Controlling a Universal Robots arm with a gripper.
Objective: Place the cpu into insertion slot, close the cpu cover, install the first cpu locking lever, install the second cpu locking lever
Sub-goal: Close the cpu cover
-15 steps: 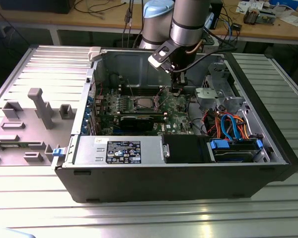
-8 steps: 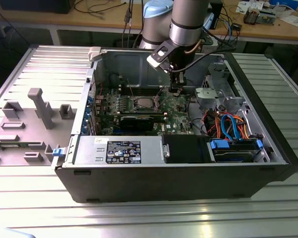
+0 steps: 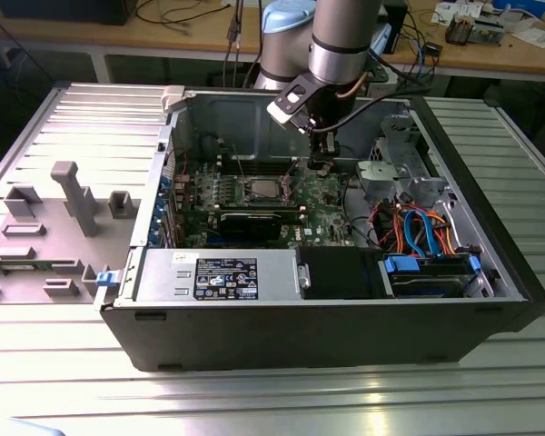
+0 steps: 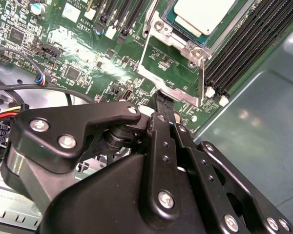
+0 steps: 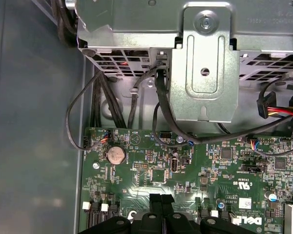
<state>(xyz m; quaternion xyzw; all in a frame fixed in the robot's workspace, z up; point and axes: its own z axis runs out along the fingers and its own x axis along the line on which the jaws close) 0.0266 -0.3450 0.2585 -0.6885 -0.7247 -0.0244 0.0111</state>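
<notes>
- Panel first: grey, with moulded plastic shapes on it, lying flat on the slatted metal counter at the exterior view's left.
- Next along is the open PC case, on its side. The power supply runs along its near wall.
- Deeper in is the green motherboard. The cpu sits roughly mid-board, just left of the arm's tip in the exterior view.
- The second wrist view is way clearer: the cpu is already seated in the insertion slot, silver top up.
- The cpu cover isn't over the chip. It's swung open off the socket's edge, and green board shows through its window.
- The hand is down inside the case. In the second wrist view, the hand has its black fingers together and its tip right at the cover's outer edge. Can't tell if any metal is pinched between them.
- Long black memory slots run beside the socket.
- To the exterior view's right are a silver drive cage, orange and blue cables, and a drive with blue latches.
</notes>
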